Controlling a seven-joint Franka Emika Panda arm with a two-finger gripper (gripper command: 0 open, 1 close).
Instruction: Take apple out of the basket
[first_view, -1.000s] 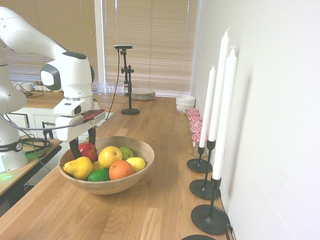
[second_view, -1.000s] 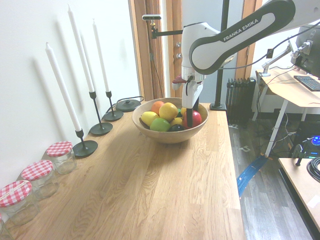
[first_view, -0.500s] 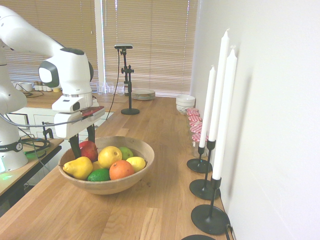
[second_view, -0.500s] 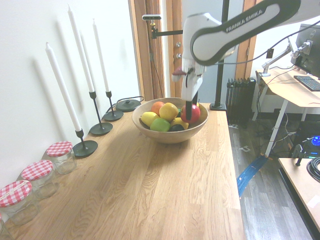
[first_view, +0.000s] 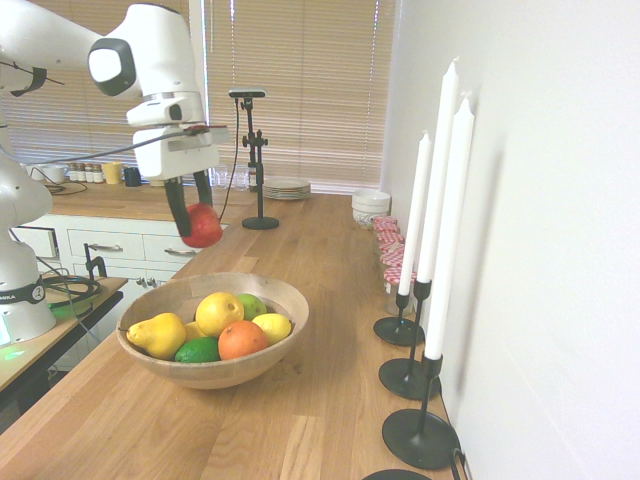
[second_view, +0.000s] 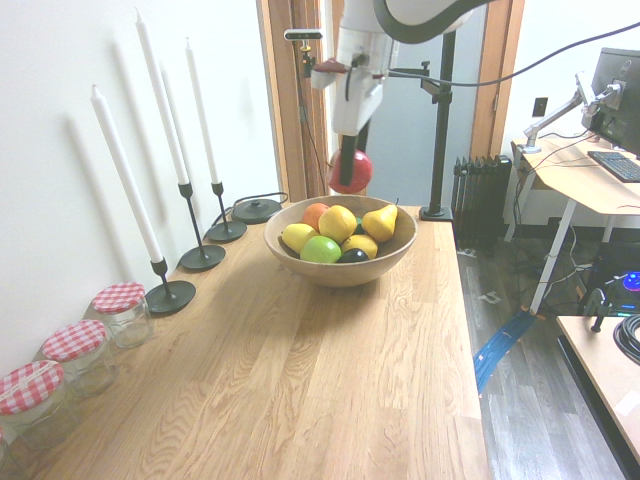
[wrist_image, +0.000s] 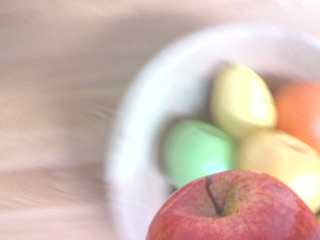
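While the gripper (first_view: 194, 215) hangs in the air above the basket (first_view: 283, 295), its dark fingers (first_view: 178, 208) are pinching the apple (first_view: 203, 226) from two sides, so the fruit is clear of the bowl and touches nothing else. The apple is round, glossy and deep red; the wrist view shows its skin finely speckled, with a short dark stem (wrist_image: 214, 196) set in a shallow dimple. The basket is a wide, shallow round bowl of pale, smooth-rimmed wood, standing on the bench (first_view: 300, 420), whose surface is light oak-like timber with a visible plank grain. Inside the bowl lie a yellow pear (first_view: 158, 334) with a tapered neck, a round green lime (first_view: 198, 350), a round orange (first_view: 241, 339), a large yellow-orange citrus (first_view: 219, 312), a small lemon (first_view: 272, 326) and a pale green round fruit (first_view: 253, 305); they rest touching one another. Along the white wall stand three tall, slim white candles (first_view: 447, 230) in matte black holders (first_view: 420, 437) with disc bases. In the second exterior view, small glass jars (second_view: 122, 312) with red-and-white checked lids sit in a row near the wall, well apart from the basket. The wrist view is blurred around the bowl.
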